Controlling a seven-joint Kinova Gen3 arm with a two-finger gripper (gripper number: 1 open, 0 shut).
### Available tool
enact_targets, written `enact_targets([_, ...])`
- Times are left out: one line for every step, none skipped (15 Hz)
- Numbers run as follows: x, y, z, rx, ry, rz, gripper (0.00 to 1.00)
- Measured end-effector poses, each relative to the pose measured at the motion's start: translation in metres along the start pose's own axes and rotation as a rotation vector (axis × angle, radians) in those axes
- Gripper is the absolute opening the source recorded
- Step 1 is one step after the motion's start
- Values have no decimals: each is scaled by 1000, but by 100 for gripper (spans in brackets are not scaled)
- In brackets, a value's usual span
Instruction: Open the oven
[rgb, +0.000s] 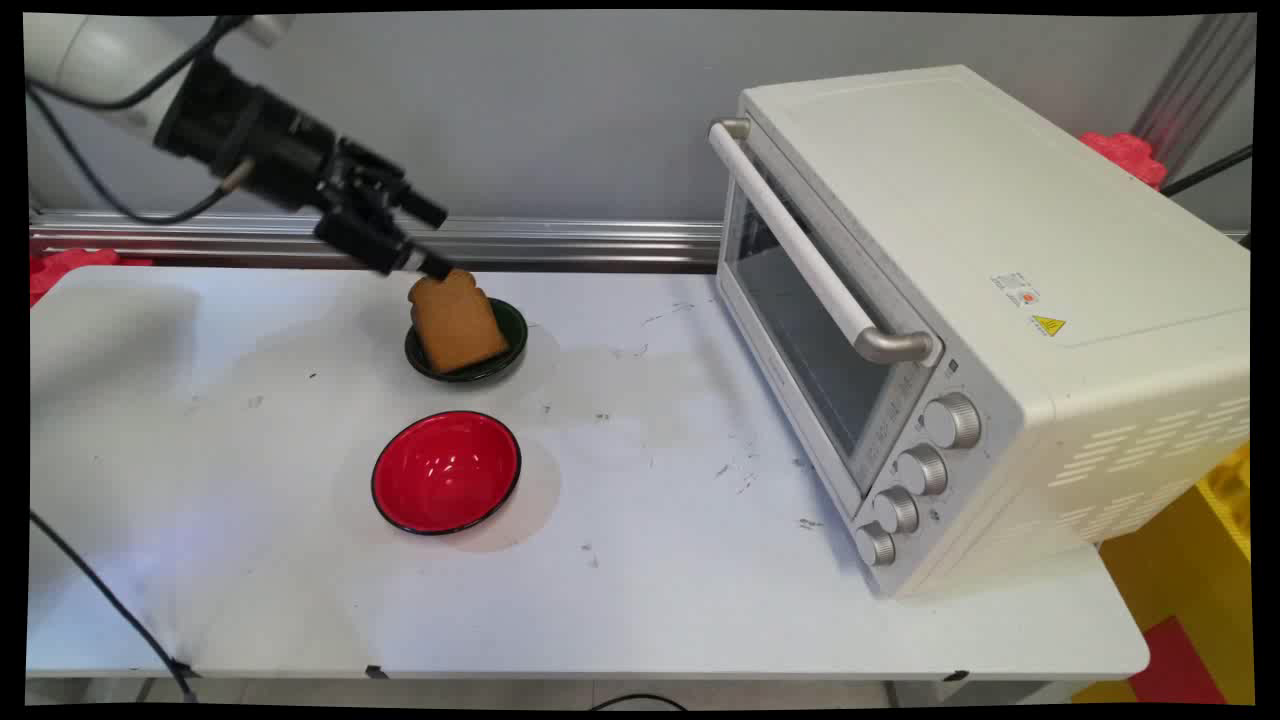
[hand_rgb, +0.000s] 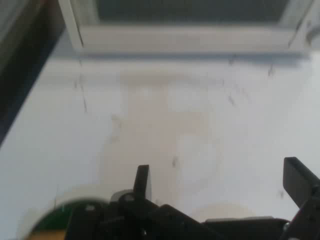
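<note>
The black gripper came in from the upper left of the main view and hung over the back-left part of the white table, slanting down toward the right, its fingers spread wide with nothing between them; in the hand view the two fingertips stood well apart over bare tabletop. The lower fingertip lined up in the main view with the top corner of a slice of toast, but was well above it, not touching it. The toast lay tilted in a small dark green bowl, its upper end leaning out over the bowl's back-left rim, and the bowl stood near the table's back edge, left of the middle. In front of it, nearer the table's near edge and a little apart, sat a red bowl with a black rim, upright and holding nothing. On the right side of the table stood a cream toaster oven, its glass door shut, a bar handle across the top of the door and four knobs down its right front, its front turned toward the bowls.
</note>
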Motion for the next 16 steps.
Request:
enact_targets([8,0,2,2,17,4,100])
enact_targets([17,0,5,1,31,8,100])
enact_targets([25,1,8,-1,39,11,100])
enact_targets([32,2,12,-5,40,15,100])
enact_targets([41,4,16,-7,41,17,100])
enact_targets([49,6,21,-9,41,20,100])
enact_targets([60,8,27,-9,41,19,100])
enact_targets([71,11,34,-9,41,15,100])
enact_targets([81,14,40,-9,39,11,100])
enact_targets([90,16,46,-8,37,7,100])
enact_targets([101,18,52,-6,33,1,100])
enact_targets([112,21,59,-4,28,-1,100])
enact_targets([126,23,66,0,23,-2,100])
enact_targets([139,25,73,5,18,-1,100])
enact_targets([151,26,78,11,13,3,100])
enact_targets([163,27,83,16,5,8,100])
